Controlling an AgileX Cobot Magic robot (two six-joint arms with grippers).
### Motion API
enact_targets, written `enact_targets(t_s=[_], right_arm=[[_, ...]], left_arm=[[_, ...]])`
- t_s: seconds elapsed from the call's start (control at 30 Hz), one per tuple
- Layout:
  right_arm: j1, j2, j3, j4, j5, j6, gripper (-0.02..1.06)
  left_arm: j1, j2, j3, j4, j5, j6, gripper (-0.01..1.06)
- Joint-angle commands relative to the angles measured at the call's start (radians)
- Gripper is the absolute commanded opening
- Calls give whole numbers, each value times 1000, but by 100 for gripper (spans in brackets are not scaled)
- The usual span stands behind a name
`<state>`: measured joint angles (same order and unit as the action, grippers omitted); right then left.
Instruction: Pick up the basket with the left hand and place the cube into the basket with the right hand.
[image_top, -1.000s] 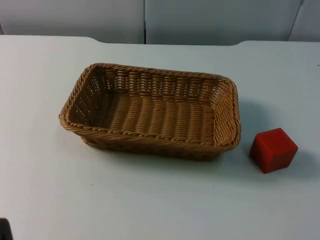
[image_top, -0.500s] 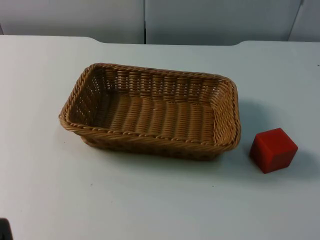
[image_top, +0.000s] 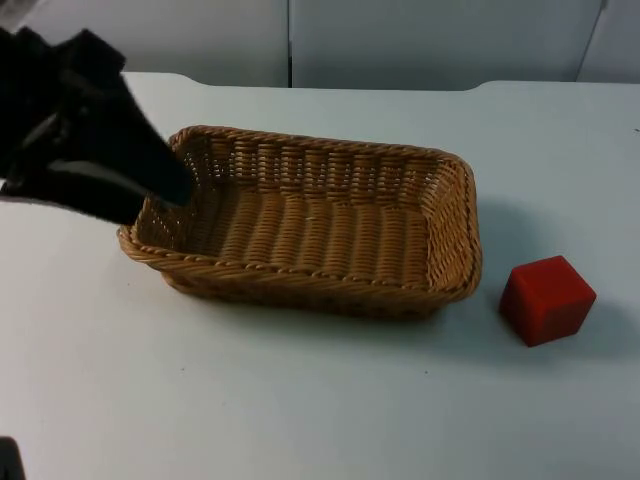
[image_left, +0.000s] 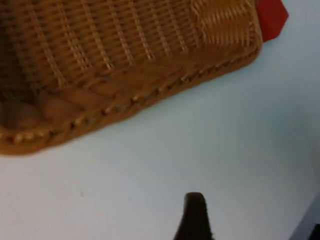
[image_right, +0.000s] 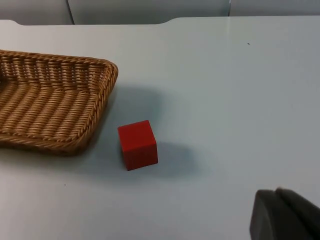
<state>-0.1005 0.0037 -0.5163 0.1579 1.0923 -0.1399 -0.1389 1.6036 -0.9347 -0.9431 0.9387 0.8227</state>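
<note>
- One rectangular woven wicker basket (image_top: 310, 220) sits on the white worktop (image_top: 300, 400), a red cube (image_top: 546, 299) just beside it.
- Left pincer (image_top: 165, 185) hovers at the basket's left rim; its opening cannot be told.
- Right arm waits, its pincer (image_right: 282, 216) well apart from the cube.

A robot lab bench: bare white table top (image_top: 300, 400), grey partition wall (image_top: 420, 40) behind it.

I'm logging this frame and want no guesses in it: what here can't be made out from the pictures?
- Left claw: in the top view the arm covers its fingers at the basket's left rim, so open or shut is unclear.
- Basket's left rim: partly covered by that arm in the top view.
- Cube: in the left wrist view the basket's corner hides most of it.
- Right claw: cut off by the right wrist view's edge; grip state unclear.
</note>
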Motion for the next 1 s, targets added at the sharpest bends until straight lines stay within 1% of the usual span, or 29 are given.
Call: enact_targets(t_s=[0.0, 0.03, 0.07, 0.2, 0.23, 0.37, 0.43, 0.5, 0.6, 0.7, 0.83, 0.87, 0.9, 0.93, 0.97], right_arm=[[4, -4, 6, 5, -11, 3, 0], [4, -4, 6, 5, -11, 3, 0], [4, -4, 6, 5, -11, 3, 0], [4, -4, 6, 5, -11, 3, 0], [4, -4, 6, 5, -11, 3, 0], [4, -4, 6, 5, -11, 3, 0], [4, -4, 6, 5, -11, 3, 0], [4, -4, 6, 5, -11, 3, 0], [4, -4, 6, 5, -11, 3, 0], [4, -4, 6, 5, -11, 3, 0], [4, -4, 6, 5, -11, 3, 0], [4, -4, 6, 5, -11, 3, 0], [4, -4, 6, 5, -11, 3, 0], [4, -4, 6, 5, -11, 3, 0], [4, -4, 6, 5, -11, 3, 0]], left_arm=[[-27, 62, -83, 65, -52, -20, 66], [-39, 91, -123, 117, -89, -45, 66], [-39, 91, -123, 117, -89, -45, 66], [-52, 181, -237, 299, -226, -132, 66], [-52, 181, -237, 299, -226, -132, 66], [-52, 266, -306, 363, -316, -132, 66], [-52, 287, -322, 376, -326, -132, 66], [-52, 352, -356, 400, -342, -132, 66], [-52, 395, -370, 408, -359, -132, 66], [-52, 452, -370, 428, -419, -132, 66], [-52, 498, -370, 428, -449, -132, 64], [-52, 513, -370, 428, -460, -132, 61], [-52, 513, -370, 428, -460, -132, 61], [-52, 525, -370, 428, -472, -132, 55], [-52, 531, -370, 428, -480, -132, 42]])
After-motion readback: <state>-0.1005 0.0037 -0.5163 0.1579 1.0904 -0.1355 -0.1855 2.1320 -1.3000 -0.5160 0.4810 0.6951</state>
